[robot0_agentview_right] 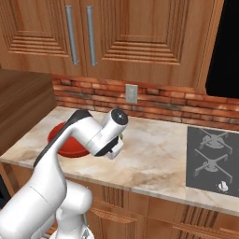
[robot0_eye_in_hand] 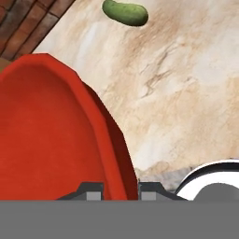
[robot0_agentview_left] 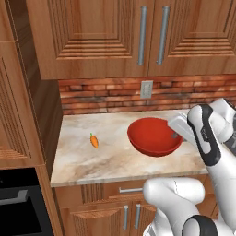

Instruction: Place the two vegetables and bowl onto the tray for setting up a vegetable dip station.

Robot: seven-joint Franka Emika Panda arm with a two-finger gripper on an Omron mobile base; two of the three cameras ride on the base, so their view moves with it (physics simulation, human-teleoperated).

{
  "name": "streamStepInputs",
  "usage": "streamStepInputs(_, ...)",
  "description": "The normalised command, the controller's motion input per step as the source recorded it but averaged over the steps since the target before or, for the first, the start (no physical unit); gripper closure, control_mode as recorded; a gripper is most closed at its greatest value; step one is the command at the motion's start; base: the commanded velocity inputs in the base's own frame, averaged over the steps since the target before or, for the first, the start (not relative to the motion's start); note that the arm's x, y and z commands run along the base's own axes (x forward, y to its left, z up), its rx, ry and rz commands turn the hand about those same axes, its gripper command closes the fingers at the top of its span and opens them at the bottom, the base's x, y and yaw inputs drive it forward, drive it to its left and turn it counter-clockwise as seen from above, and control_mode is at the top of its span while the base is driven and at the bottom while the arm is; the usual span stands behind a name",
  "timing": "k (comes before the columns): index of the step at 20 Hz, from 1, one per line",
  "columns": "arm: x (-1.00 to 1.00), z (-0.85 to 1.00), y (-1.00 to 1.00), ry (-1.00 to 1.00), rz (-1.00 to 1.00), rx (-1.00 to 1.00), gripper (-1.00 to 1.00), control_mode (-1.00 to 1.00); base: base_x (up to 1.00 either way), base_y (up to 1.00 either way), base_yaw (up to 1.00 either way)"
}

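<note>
The wide, glossy red bowl [robot0_agentview_left: 154, 137] [robot0_agentview_right: 70, 145] [robot0_eye_in_hand: 46, 135] is over the marble counter. My gripper [robot0_eye_in_hand: 120, 191] [robot0_agentview_left: 177, 134] is shut on its right rim, one fingertip inside the wall and one outside. Whether the bowl rests on the counter or hangs just above it, I cannot tell. A small orange carrot with a green top [robot0_agentview_left: 94, 140] lies on the counter, left of the bowl. In the hand view a dark green cucumber [robot0_eye_in_hand: 125, 12] lies on the marble beyond the bowl. The tray is out of view.
A grey stovetop panel [robot0_agentview_right: 214, 161] is set into the counter far right. A wall outlet [robot0_agentview_left: 146, 89] sits on the brick backsplash under the upper cabinets. A tall wood cabinet [robot0_agentview_left: 27, 106] bounds the counter's left end, and a dark oven [robot0_agentview_left: 18, 203] is below it.
</note>
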Motion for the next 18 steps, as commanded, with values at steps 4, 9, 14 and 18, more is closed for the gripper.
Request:
streamStepInputs(4,-0.13,0.13,0.00,0.00,0.00,0.04,1.00,-1.00,0.00,0.00,0.00)
streamStepInputs(9,-0.04,0.03,0.00,0.00,0.00,0.00,1.00,-1.00,0.00,0.00,0.00)
streamStepInputs(14,0.00,0.00,0.00,0.00,0.00,0.00,1.00,-1.00,0.00,0.00,0.00)
streamStepInputs(18,0.00,0.00,0.00,0.00,0.00,0.00,1.00,-1.00,0.00,0.00,0.00)
